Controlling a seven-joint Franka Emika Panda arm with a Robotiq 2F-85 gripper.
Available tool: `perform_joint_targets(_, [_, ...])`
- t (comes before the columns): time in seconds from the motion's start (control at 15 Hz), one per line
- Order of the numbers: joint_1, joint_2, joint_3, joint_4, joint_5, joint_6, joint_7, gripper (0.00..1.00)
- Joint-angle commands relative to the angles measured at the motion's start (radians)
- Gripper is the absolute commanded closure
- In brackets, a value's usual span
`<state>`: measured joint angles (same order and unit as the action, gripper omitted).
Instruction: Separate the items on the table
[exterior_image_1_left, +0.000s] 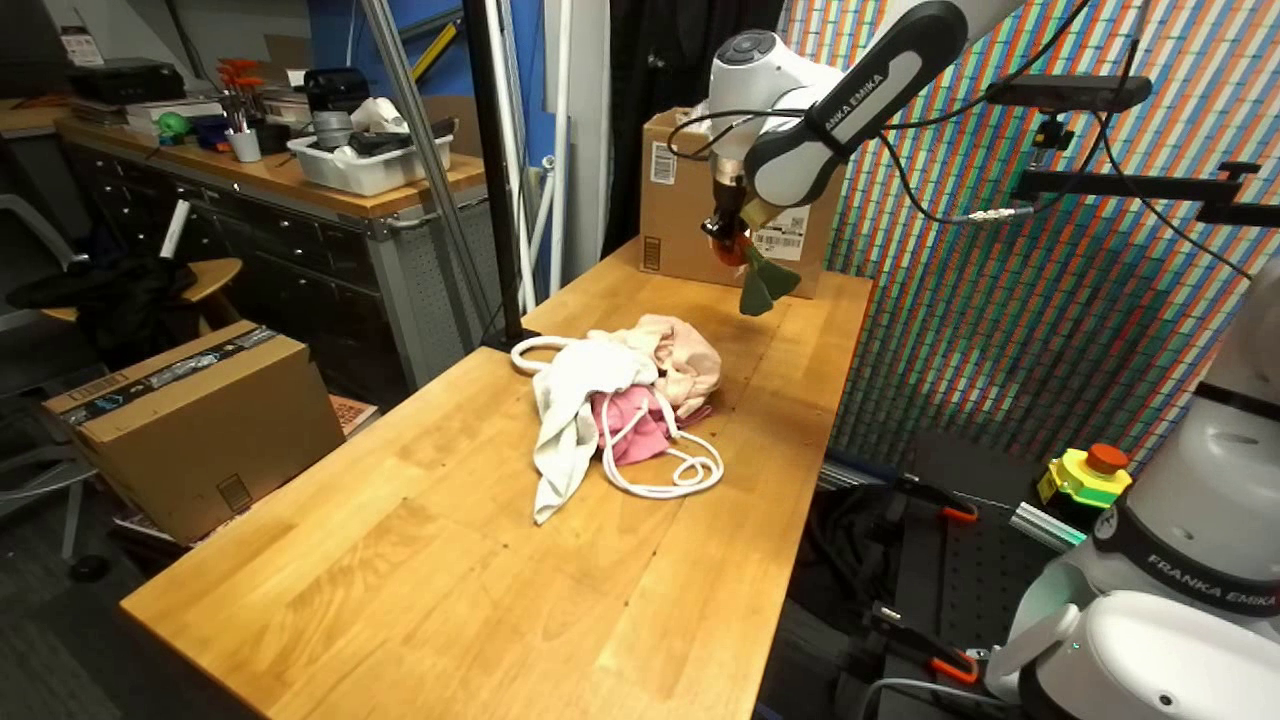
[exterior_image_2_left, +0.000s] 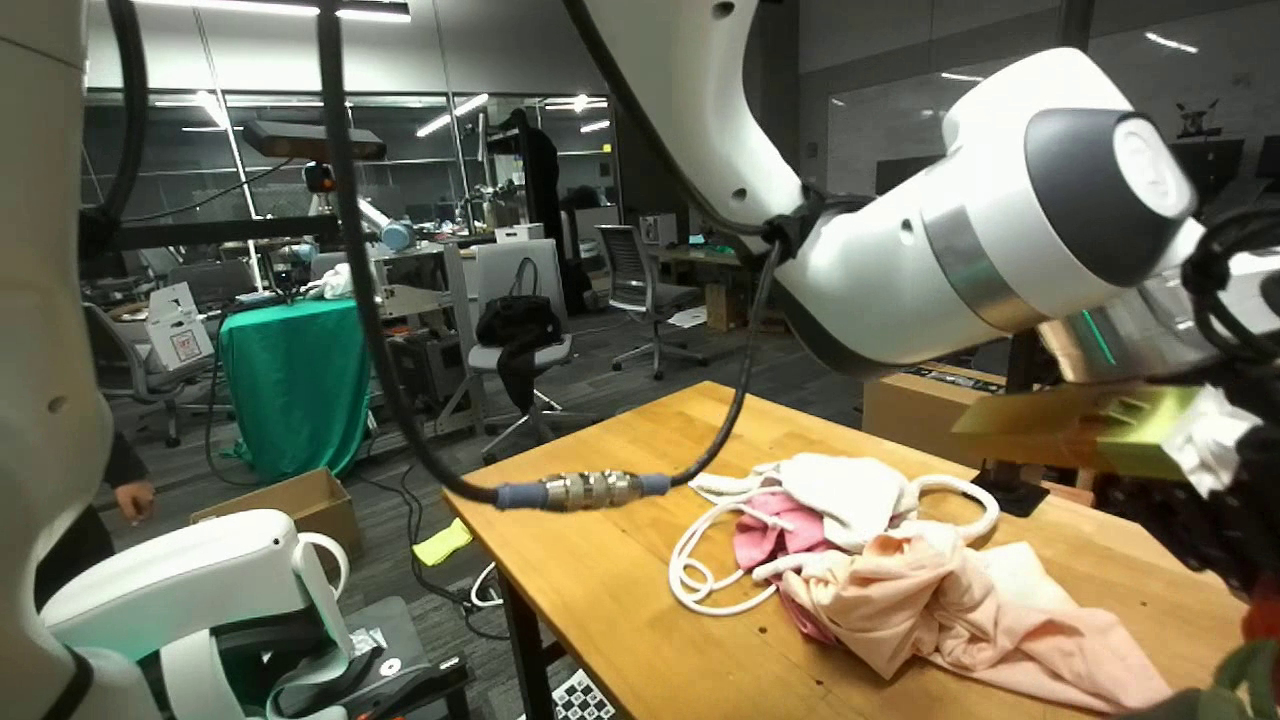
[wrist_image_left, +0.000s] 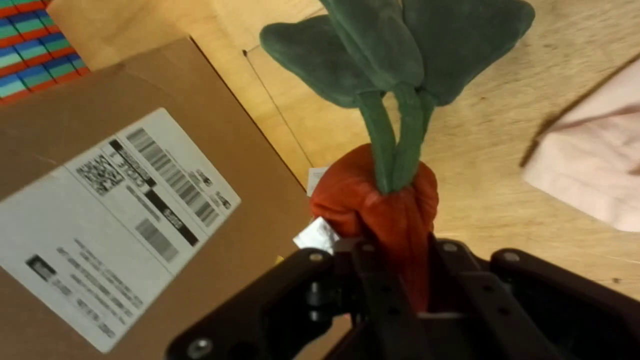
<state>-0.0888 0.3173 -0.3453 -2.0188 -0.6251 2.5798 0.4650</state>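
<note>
Our gripper (wrist_image_left: 405, 250) is closed in on a plush vegetable (wrist_image_left: 385, 170), its fingers (wrist_image_left: 375, 280) pressing both sides of the narrowing red body. The toy hangs above the worktop (exterior_image_1_left: 450, 560) with its green leaves (exterior_image_1_left: 757, 295) lowest. We expect it to be light, squashy and hard to damage. The thick red part seems the right place to hold, since the leaves would probably flop or twist.

Near it, at the end of the worktop, stands a cardboard box (exterior_image_1_left: 690, 230); whether toy and box touch, we cannot tell.

Farther out, the fabric lies in one heap: a peach cloth (exterior_image_1_left: 690, 360), a white cloth (exterior_image_1_left: 595, 375) and a pink cloth (exterior_image_1_left: 648, 438), with a white cord (exterior_image_1_left: 660, 494) looping over and beside the pink. They overlap in both exterior views, so we judge that much of the separating is yet to be done. We expect the cloths to be limp and light, with little slipperiness. A raised fold of the peach, or the pointed free tail of the white, should give us the best pinch. Our worry is the cord: its curls may snag and drag a neighbour along.
</note>
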Motion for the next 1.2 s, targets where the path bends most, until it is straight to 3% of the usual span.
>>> perform_joint_targets(0.0, [-0.009,0.083,-0.071,0.059,-0.043,0.046,0.144,0.92])
perform_joint_targets(0.4, [-0.001,0.217,-0.17,0.146,-0.052,0.005,0.335,0.92])
perform_joint_targets(0.73, [-0.011,0.299,-0.184,0.208,-0.021,-0.06,0.412,0.9])
perform_joint_targets(0.8, [-0.013,0.311,-0.184,0.22,-0.016,-0.078,0.425,0.59])
perform_joint_targets(0.93, [-0.018,0.326,-0.177,0.242,-0.006,-0.113,0.44,0.53])
perform_joint_targets(1.13, [-0.02,0.342,-0.168,0.268,-0.002,-0.154,0.453,0.28])
